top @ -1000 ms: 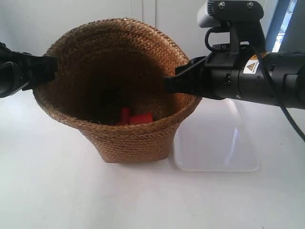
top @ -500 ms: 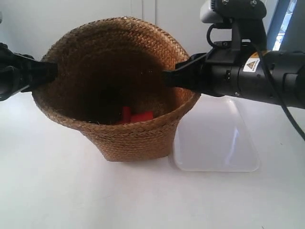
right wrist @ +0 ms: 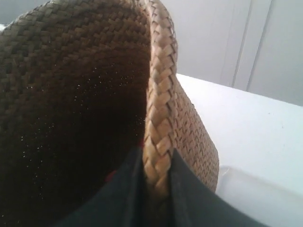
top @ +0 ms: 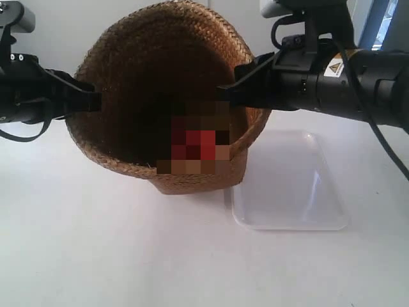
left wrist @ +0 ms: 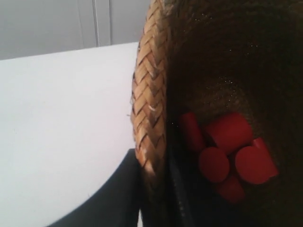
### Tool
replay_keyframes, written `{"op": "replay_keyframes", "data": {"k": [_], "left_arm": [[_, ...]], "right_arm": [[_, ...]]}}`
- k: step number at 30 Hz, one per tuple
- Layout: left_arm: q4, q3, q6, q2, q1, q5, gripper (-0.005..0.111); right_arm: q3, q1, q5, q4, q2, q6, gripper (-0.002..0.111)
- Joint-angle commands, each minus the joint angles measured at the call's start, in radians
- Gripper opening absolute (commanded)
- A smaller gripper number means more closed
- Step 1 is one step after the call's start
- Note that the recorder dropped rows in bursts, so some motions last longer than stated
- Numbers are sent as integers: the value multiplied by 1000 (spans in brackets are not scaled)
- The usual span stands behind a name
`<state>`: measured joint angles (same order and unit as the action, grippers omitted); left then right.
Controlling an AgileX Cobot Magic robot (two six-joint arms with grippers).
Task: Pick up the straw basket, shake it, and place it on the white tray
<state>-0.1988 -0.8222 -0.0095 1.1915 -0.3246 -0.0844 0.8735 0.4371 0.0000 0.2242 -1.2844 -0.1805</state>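
Straw basket [top: 166, 96], tilted, between two arms: left pincer [left wrist: 152, 184] and right pincer [right wrist: 158, 184] straddle opposite sides of its rim. Cylinders [left wrist: 227, 151] lie inside, at the bottom. Tray [top: 287, 185] lies on the desk [top: 128, 256], just beside the basket, at the exterior view's right.

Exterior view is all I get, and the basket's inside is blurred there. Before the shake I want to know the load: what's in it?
Observer: The left wrist view shows several red cylinders lying together at the bottom of the straw basket.
Operator: Is the grip on that side across the rim?
Observer: Yes, the left gripper straddles the braided rim, one finger inside, one outside.
Operator: And the other side?
Observer: The right gripper pinches the rim the same way.
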Motion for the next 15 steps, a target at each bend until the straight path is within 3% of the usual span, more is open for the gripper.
{"op": "replay_keyframes", "data": {"k": [1,9,15], "left_arm": [[33,-6,55,-6,-8,-17,0],[33,-6,62,-6,-8,-20,0],[33,-6,90,-29,-8,-71,0]], "right_arm": [[-36,-1,-58,-35,1,2,0],[-43,-1,74,-35,3,29,0],[-21,-21,75,-38,5,55,0]]}}
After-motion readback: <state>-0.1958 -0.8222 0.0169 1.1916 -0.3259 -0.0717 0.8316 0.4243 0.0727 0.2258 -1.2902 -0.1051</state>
